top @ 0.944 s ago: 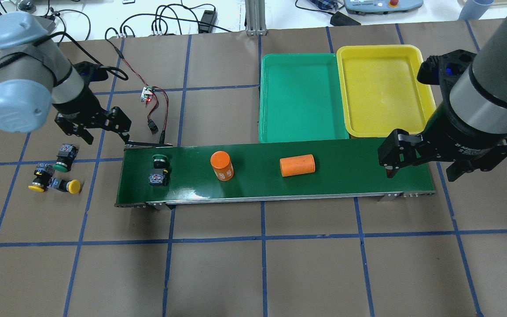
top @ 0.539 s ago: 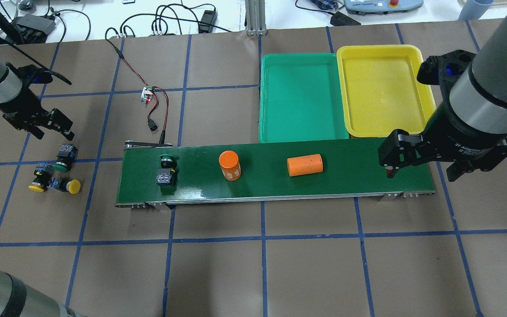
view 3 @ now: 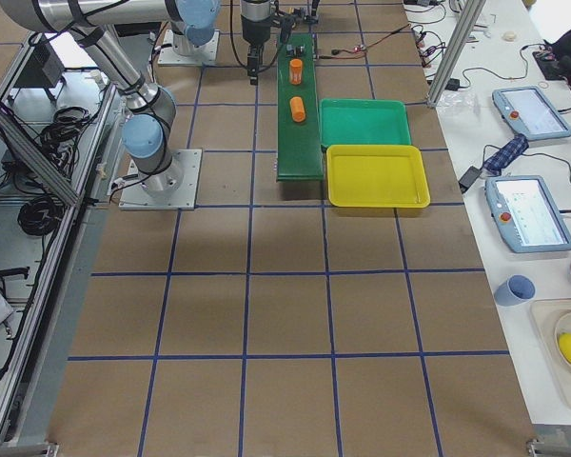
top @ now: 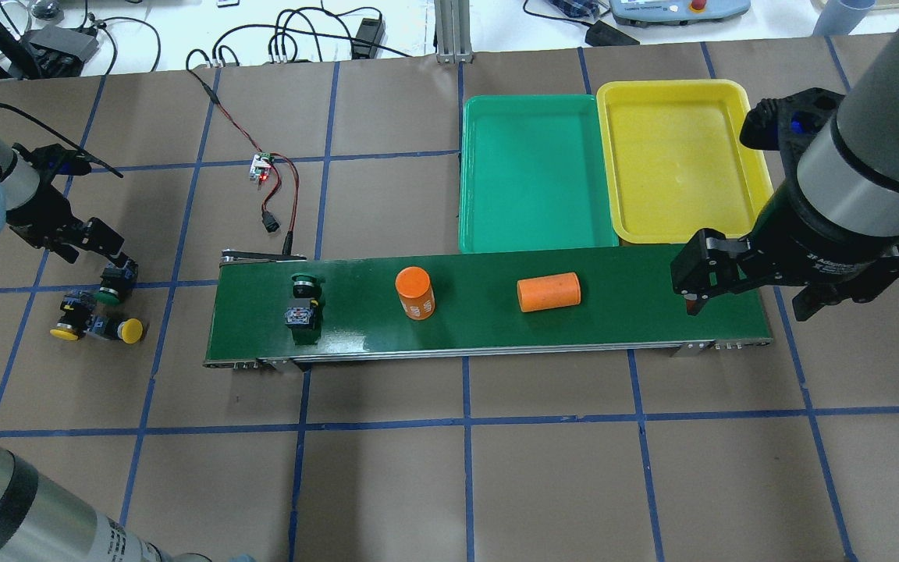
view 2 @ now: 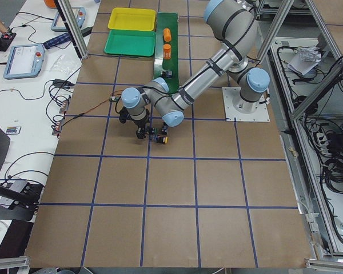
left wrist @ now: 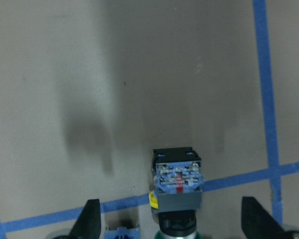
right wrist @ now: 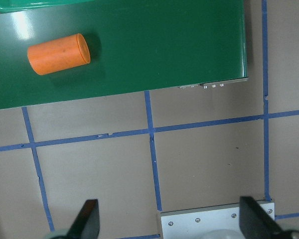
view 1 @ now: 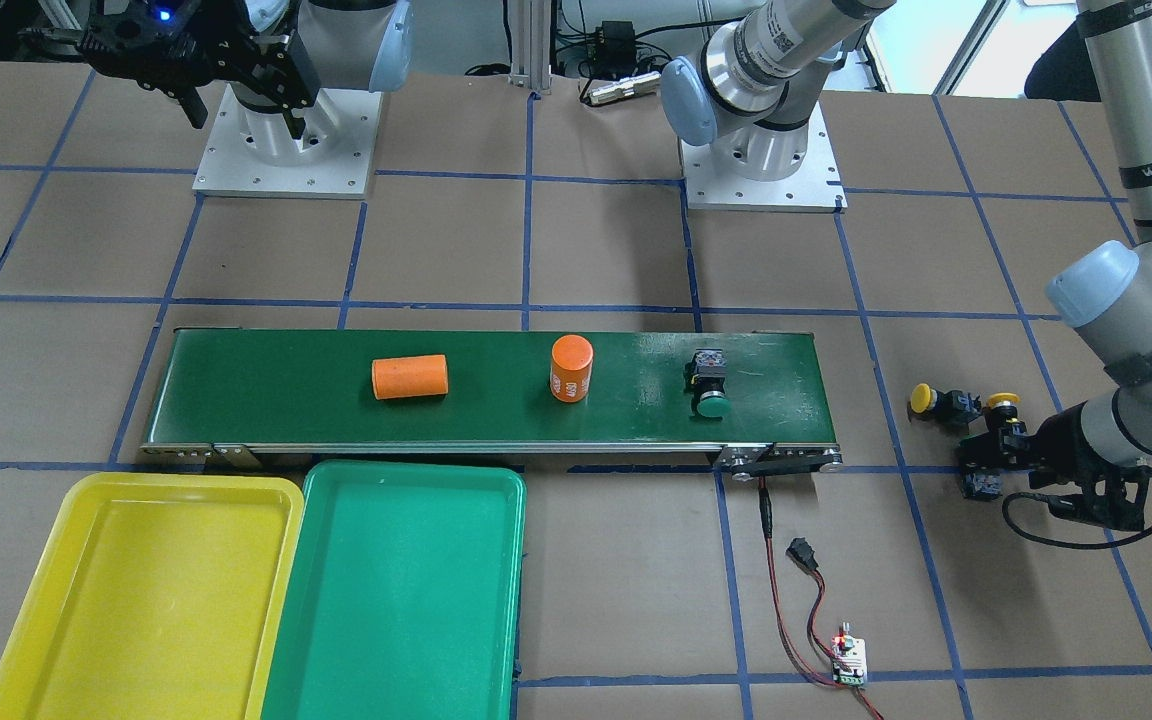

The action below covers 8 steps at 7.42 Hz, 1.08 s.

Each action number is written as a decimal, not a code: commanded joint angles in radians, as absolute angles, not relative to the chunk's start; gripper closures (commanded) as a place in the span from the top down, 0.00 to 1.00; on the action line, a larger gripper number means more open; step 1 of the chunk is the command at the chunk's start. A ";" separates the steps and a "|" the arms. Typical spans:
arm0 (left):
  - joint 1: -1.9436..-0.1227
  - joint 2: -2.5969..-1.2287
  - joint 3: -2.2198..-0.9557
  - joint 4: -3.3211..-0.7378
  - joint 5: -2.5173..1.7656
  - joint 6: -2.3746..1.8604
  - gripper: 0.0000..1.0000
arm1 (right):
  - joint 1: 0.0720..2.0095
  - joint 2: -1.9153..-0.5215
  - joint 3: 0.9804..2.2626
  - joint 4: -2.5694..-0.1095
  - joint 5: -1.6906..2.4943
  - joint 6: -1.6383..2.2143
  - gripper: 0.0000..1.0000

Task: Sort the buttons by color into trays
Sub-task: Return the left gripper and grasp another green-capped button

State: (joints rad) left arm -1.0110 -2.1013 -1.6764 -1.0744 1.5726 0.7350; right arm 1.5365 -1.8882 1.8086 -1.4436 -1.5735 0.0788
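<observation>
A green button [top: 303, 300] lies on the dark-green conveyor belt [top: 621, 304] near its left end; it also shows in the front view [view 1: 711, 390]. On the table left of the belt lie a second green button [top: 111, 285] and two yellow buttons [top: 67, 324] [top: 126, 330]. My left gripper [top: 102, 261] is open and low over that green button, whose blue-and-black body [left wrist: 177, 179] sits between the fingers. My right gripper [top: 742, 300] is open and empty high above the table in front of the belt's right end. The green tray [top: 531, 172] and the yellow tray [top: 680, 156] stand side by side behind the belt.
An upright orange cylinder [top: 414, 293] and a lying orange cylinder [top: 548, 291] ride on the belt. A small circuit board with red and black wires [top: 262, 165] lies behind the belt's left end. The brown table has a blue tape grid.
My left arm has swung left from the belt's end and come down over the green button on the table. The button and both orange cylinders on the belt have moved right. The right arm is still.
</observation>
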 commanded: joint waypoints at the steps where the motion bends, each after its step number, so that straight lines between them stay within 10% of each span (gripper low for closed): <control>1: -1.020 -2.117 -1.687 -1.068 1.569 0.724 0.72 | 1.536 -1.882 1.810 -1.445 -1.572 0.090 1.00; 3: -1.023 -2.129 -1.666 -1.068 1.574 0.721 0.00 | 1.537 -1.882 1.810 -1.443 -1.569 0.089 1.00; 8: -1.295 -1.904 -1.708 -1.264 1.514 0.387 0.00 | 1.537 -1.887 1.824 -1.440 -1.572 0.080 1.00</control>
